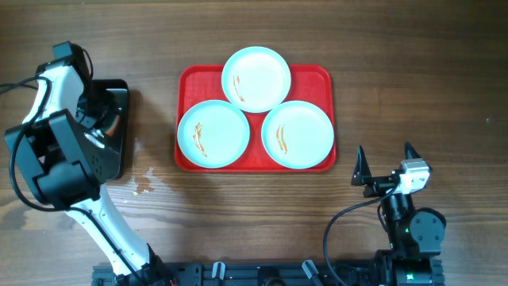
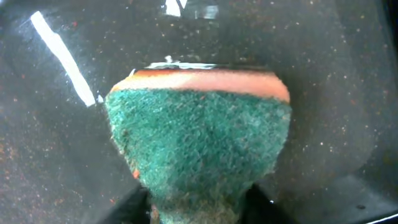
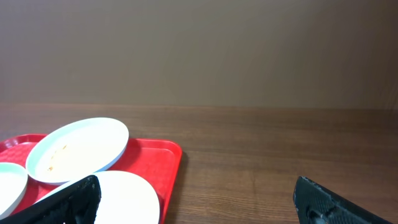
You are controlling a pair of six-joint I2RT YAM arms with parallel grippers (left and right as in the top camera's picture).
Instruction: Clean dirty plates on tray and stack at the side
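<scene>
sponge (image 2: 199,143) fills most of the frame, green scrubby face toward the camera, orange layer along its top edge. it narrows at the bottom where the left gripper (image 2: 198,214) pinches it. behind it a glossy speckled black tray (image 2: 56,162) with bright glare streaks.

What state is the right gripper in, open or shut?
Open. The right gripper has its fingers spread wide apart with nothing between them.
</scene>
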